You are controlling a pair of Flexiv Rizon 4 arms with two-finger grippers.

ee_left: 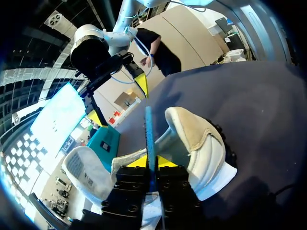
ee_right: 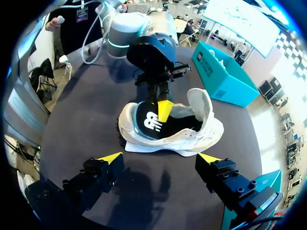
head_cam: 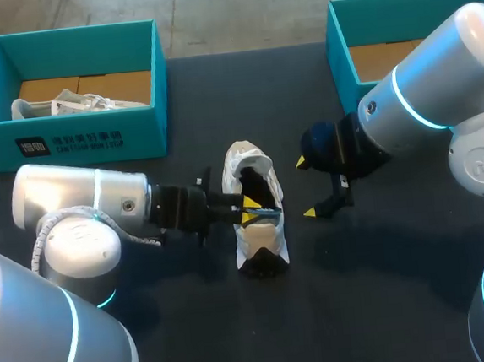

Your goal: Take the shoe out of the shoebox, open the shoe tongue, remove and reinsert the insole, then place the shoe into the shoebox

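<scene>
One white shoe (head_cam: 249,241) lies on the dark table (head_cam: 363,306) between two grippers. The left gripper (head_cam: 251,210) pinches its insole (ee_right: 146,122). The right gripper (head_cam: 306,188) is spread just beside it. Of two teal shoeboxes, the left shoebox (head_cam: 77,136) holds a second shoe (head_cam: 66,103).

A white sneaker (ee_right: 192,139) stands upright on the dark table (head_cam: 388,295), toe end farthest from the robot and tongue (ee_right: 201,103) pulled up and open. Its black insole (ee_right: 146,122) seems partly raised at the heel. Two open teal boxes flank it: the left shoebox (head_cam: 77,136) holds another white shoe (head_cam: 66,103), and the right shoebox (head_cam: 342,62) stands farther off.
</scene>
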